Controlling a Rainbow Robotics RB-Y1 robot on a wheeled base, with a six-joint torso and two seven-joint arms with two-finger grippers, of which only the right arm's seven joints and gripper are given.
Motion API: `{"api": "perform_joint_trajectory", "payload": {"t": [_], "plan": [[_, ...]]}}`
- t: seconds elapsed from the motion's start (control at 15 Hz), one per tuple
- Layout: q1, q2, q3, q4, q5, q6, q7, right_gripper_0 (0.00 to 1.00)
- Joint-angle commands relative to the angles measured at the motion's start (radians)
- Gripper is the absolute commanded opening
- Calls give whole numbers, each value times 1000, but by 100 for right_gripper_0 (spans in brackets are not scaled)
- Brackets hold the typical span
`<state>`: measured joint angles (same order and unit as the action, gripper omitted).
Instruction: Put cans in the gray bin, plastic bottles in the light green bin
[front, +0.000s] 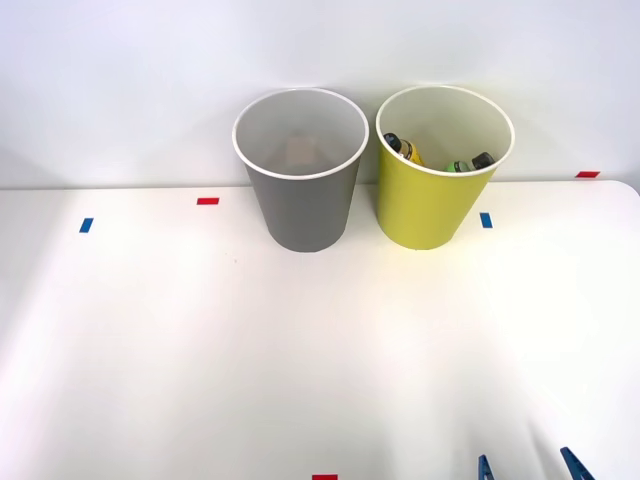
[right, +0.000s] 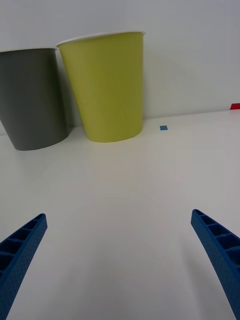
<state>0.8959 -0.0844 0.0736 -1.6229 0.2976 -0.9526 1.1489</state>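
The gray bin (front: 302, 205) stands upright at the back of the white table, and a faint pinkish shape (front: 298, 150) at its bottom looks like the can. Right beside it stands the light green bin (front: 430, 205). Inside are two plastic bottles, a yellow one (front: 407, 150) and a green one (front: 470, 164), both with dark caps. My right gripper (front: 528, 466) is low at the table's front edge, well short of the bins, open and holding nothing. The right wrist view shows the gray bin (right: 32, 105), the light green bin (right: 107, 85) and the spread fingers of the gripper (right: 120, 235).
Small tape marks dot the table: blue (front: 86, 225), red (front: 207, 201), blue (front: 486, 220), red (front: 588, 174) and red at the front edge (front: 324, 477). A white wall rises right behind the bins. Bare tabletop lies between the gripper and the bins.
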Motion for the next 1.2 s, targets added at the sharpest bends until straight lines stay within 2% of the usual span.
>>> {"api": "perform_joint_trajectory", "payload": {"t": [0.07, 1.2], "plan": [[0, 0, 0, 0, 0, 0, 0, 100], [0, 0, 0, 0, 0, 0, 0, 100]]}}
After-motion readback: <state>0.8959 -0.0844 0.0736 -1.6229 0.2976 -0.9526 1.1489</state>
